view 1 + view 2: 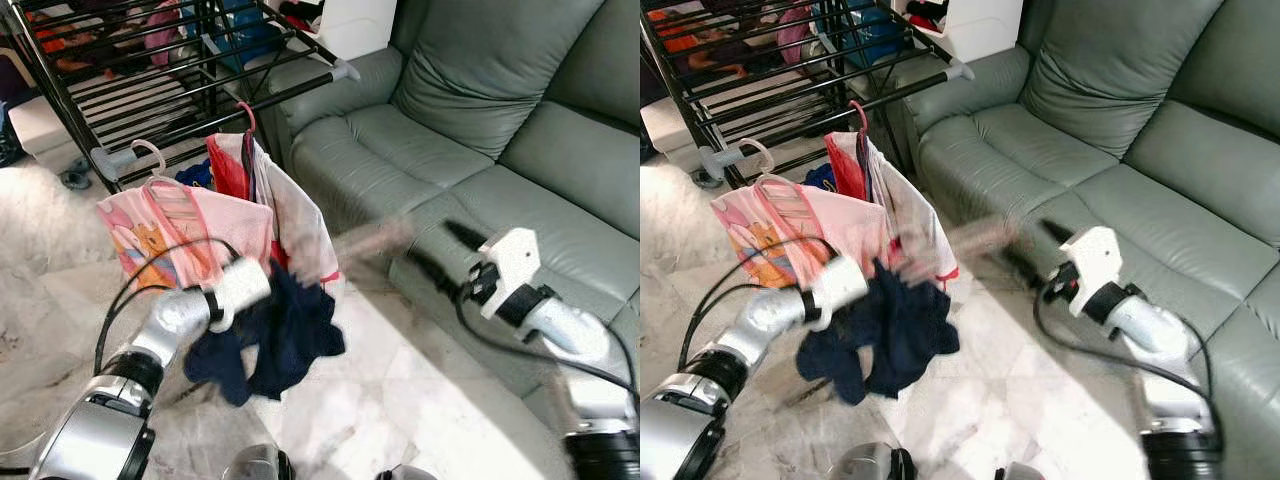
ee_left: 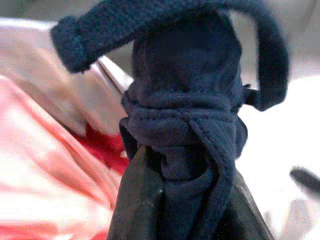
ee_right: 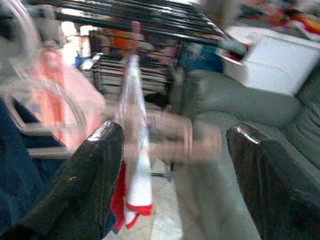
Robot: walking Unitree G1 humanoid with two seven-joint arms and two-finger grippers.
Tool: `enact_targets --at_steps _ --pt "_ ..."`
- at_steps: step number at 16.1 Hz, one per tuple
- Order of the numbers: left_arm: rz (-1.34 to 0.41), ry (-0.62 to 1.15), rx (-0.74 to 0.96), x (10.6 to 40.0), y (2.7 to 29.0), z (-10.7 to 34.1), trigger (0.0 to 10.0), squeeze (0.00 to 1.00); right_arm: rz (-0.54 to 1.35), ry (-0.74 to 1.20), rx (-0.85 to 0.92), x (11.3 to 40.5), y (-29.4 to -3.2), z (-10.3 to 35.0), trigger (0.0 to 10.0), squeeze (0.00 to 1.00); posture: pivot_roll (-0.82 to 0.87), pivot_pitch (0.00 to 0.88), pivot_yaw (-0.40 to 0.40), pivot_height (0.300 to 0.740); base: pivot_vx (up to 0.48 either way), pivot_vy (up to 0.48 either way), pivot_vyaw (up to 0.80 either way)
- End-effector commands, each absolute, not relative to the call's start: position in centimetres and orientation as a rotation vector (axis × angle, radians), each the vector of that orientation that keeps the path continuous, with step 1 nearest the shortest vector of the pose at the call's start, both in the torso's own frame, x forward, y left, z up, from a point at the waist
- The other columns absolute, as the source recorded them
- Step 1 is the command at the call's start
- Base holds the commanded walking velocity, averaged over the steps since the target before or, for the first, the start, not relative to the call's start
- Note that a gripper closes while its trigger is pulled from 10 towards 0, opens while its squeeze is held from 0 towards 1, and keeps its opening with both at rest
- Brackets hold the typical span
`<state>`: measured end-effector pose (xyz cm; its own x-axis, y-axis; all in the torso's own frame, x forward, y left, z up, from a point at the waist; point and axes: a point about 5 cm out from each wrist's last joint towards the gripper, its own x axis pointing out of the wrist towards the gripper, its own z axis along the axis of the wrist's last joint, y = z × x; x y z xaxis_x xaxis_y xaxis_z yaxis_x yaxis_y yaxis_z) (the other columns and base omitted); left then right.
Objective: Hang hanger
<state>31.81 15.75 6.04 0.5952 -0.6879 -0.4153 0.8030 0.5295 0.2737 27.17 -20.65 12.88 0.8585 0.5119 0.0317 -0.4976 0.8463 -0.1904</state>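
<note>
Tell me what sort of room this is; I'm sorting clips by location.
Most likely a home living room: a grey-green sofa, a black clothes drying rack with hung garments, and a marble-look floor.

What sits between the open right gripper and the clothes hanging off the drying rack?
In the right wrist view, a blurred pinkish bar crosses the gap between the right gripper and the hanging clothes. The left eye view shows that streak too.

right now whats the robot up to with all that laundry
The left claw is shut on a dark blue garment, holding it up among clothes on hangers below the black drying rack. The right claw is open and holds nothing, reaching toward the clothes in front of the grey sofa.
</note>
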Motion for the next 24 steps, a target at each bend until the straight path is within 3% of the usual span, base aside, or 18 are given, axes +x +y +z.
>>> enact_targets --at_steps 1,3,6,7,8,9,19,24 --pt "-0.884 0.199 0.391 32.3 16.0 7.5 0.0 0.00 0.476 -0.090 -0.142 27.0 -21.1 12.8 10.0 1.00 -0.03 0.000 0.077 0.740 0.000 0.000 0.00" --pt "-0.926 0.164 0.366 31.3 16.0 7.8 0.0 0.00 0.458 -0.045 -0.057 26.3 -20.5 11.2 10.0 1.00 -0.02 0.000 0.072 0.740 0.000 0.000 0.00" --pt "-1.179 0.038 0.380 29.3 14.3 10.2 0.0 0.00 0.518 0.059 -0.013 25.7 -19.4 8.9 10.0 1.00 -0.01 0.000 0.067 0.740 0.000 0.000 0.00" --pt "-1.227 0.021 0.397 28.9 14.0 10.4 0.0 0.00 0.540 0.075 -0.004 25.7 -19.2 8.6 10.0 0.94 -0.01 0.000 0.067 0.740 0.000 0.000 0.00" --pt "-1.277 -0.001 0.401 28.6 13.2 10.7 0.0 0.00 0.588 0.102 -0.010 25.6 -18.7 8.3 10.0 0.38 -0.01 0.000 0.065 0.740 0.000 0.000 0.00" --pt "-1.313 -0.024 0.411 28.2 12.3 11.0 0.0 0.00 0.629 0.123 0.006 25.4 -18.3 8.0 10.0 0.00 -0.01 0.000 0.067 0.740 0.000 0.000 0.00" --pt "-1.387 -0.154 0.445 27.6 9.1 13.7 0.0 0.00 0.872 0.334 0.062 22.7 -16.8 5.1 10.0 0.00 -0.01 0.000 0.069 0.740 0.000 0.000 0.00" --pt "-1.391 -0.305 0.377 27.4 7.5 18.3 0.0 0.00 0.739 0.488 -0.034 22.7 -19.0 2.1 10.0 0.00 0.00 0.000 0.058 0.740 0.000 0.000 0.00"
